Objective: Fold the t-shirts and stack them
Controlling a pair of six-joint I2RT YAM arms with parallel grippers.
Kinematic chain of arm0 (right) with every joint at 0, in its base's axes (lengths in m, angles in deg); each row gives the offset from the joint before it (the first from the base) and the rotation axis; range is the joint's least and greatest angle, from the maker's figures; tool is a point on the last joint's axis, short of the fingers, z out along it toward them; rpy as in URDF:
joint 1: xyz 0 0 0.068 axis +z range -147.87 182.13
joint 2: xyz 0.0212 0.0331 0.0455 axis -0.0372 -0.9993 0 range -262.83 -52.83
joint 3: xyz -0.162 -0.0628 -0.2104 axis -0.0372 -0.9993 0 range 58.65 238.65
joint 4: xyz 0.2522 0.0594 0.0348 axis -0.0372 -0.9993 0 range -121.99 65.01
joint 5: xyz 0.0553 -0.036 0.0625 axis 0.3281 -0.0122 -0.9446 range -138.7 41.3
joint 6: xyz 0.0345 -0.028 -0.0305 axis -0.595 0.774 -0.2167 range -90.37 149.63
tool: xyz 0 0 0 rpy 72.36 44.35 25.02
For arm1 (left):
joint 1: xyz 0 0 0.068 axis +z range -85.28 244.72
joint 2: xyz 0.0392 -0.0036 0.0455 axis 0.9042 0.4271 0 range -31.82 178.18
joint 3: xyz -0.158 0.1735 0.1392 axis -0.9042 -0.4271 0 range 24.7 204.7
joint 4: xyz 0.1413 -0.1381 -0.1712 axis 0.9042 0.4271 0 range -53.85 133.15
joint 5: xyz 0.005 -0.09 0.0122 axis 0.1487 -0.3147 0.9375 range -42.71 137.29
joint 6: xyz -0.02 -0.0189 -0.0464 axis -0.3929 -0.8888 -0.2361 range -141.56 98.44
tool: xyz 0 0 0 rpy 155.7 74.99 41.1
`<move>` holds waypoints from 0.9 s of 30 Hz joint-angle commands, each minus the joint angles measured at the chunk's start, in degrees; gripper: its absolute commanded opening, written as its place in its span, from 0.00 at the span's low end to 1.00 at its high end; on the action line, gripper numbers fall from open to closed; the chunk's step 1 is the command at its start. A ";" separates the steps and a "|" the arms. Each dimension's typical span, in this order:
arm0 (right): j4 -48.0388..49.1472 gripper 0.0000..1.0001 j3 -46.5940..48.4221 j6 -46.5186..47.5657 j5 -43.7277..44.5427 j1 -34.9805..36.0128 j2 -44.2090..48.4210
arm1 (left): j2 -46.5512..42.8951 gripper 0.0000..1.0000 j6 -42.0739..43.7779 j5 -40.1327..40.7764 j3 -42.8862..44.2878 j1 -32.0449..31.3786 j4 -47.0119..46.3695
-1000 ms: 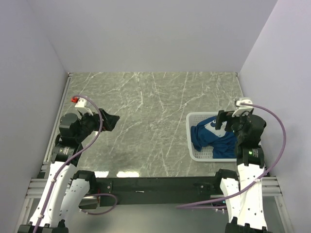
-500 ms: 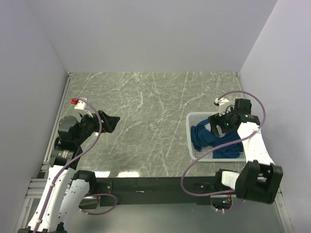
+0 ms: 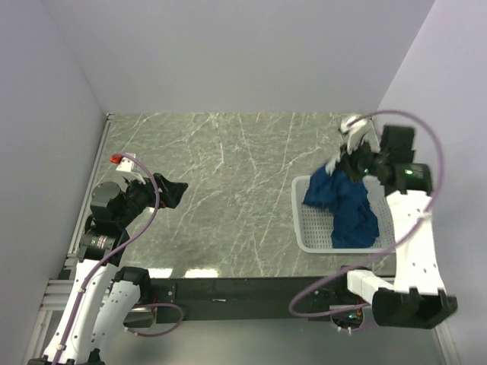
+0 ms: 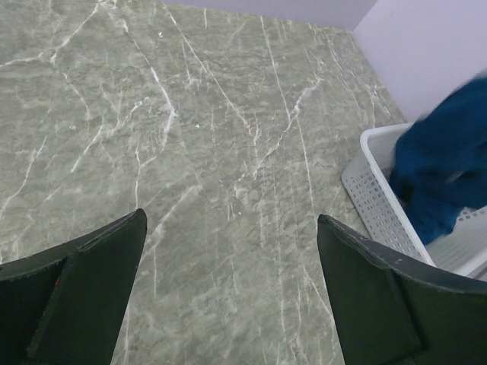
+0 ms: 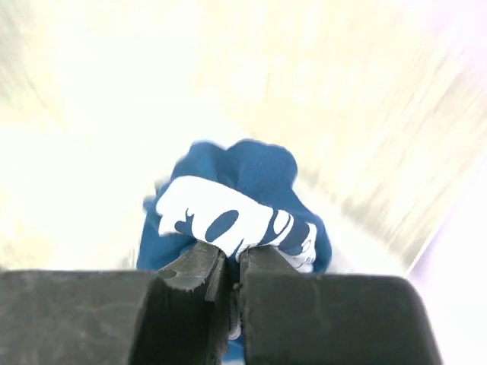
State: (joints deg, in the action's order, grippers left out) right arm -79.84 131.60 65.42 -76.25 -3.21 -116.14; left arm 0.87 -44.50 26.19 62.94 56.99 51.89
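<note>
A blue t-shirt (image 3: 346, 205) with a white print hangs half out of the white basket (image 3: 310, 232) at the right of the table. My right gripper (image 3: 340, 163) is shut on its upper edge and holds it above the basket's far end. In the right wrist view the printed cloth (image 5: 228, 220) is pinched between the closed fingers (image 5: 196, 268). The shirt (image 4: 445, 171) also shows in the left wrist view, rising from the basket (image 4: 373, 190). My left gripper (image 3: 173, 190) stands open over the left of the table with nothing between its fingers (image 4: 99, 274).
The marble table (image 3: 228, 190) runs between grey walls on three sides. A red and white part (image 3: 122, 159) sits on the left arm near the table's left edge. The right arm's cable (image 3: 426, 152) loops beside the right wall.
The right gripper has shut on the blue t-shirt and lifted it up and toward the far side, pulling cloth out of the basket. The left arm has barely moved.
</note>
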 commanded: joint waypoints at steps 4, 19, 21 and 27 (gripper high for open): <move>13.49 0.00 23.80 -19.15 -16.47 7.71 -0.75 | -2.01 0.99 1.49 1.50 -0.27 -0.27 -2.12; 33.76 0.00 35.64 -45.03 -8.23 19.31 -19.13 | -3.50 0.99 0.88 7.91 -0.71 -1.15 -2.30; 33.93 0.00 31.05 -40.64 -6.03 21.16 -17.82 | -4.21 0.99 0.79 8.36 -0.88 -1.41 -2.30; 20.09 0.88 18.46 -19.81 -4.04 23.71 -18.86 | -4.39 0.99 1.14 7.75 -0.62 -1.68 -2.13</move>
State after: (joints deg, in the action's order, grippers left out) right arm -52.52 150.77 31.98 -84.14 19.35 -136.14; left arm -3.35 -44.52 33.67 62.26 55.53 51.44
